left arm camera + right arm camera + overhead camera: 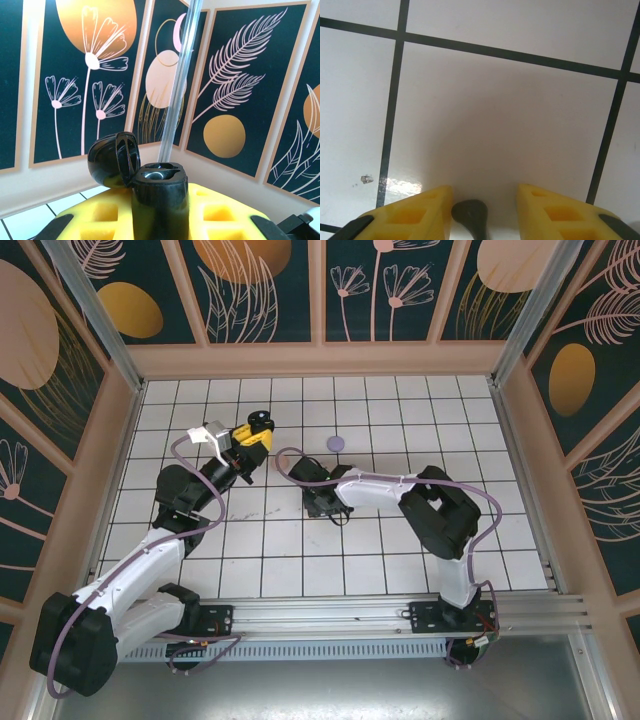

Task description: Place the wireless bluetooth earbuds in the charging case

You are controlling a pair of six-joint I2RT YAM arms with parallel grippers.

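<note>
A black charging case (160, 200) stands upright between the yellow fingers (92, 215) of my left gripper (160, 222), which is shut on it. Its lid (112, 160) is hinged open to the left, and two empty wells show in its top. From above, this gripper (255, 432) is raised over the back left tiles with the case (261, 421) at its tip. My right gripper (485, 212) is low over a white tile, its jaws apart around a black earbud (470, 217). The bud lies against the left finger (415, 215), with a gap to the right finger (555, 210). From above, the right gripper (330, 508) points down mid-table.
A small lilac round disc (336, 442) lies on the tiles behind the right gripper. Patterned walls (320, 290) and a wooden ledge enclose the tiled floor (400, 420) on three sides. A metal rail (330, 618) with both arm bases runs along the near edge.
</note>
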